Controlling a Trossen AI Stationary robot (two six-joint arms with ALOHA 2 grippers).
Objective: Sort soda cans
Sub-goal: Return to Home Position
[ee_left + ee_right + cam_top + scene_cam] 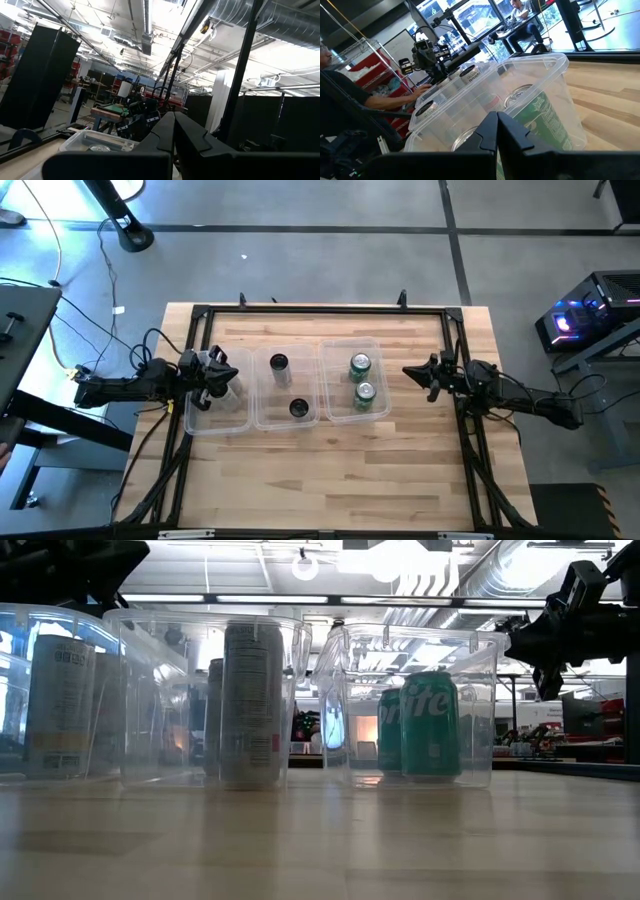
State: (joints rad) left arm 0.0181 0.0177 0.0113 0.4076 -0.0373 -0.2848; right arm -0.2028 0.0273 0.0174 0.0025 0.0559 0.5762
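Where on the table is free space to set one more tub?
Free: the wide strip of table between the three tubs and the edge by the low camera. Crowded: that row, with the left gripper over the left tub and the right gripper beside the right tub.

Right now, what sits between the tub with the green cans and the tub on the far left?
A third clear tub, holding two silver cans set apart from each other. The high view shows it plainly.
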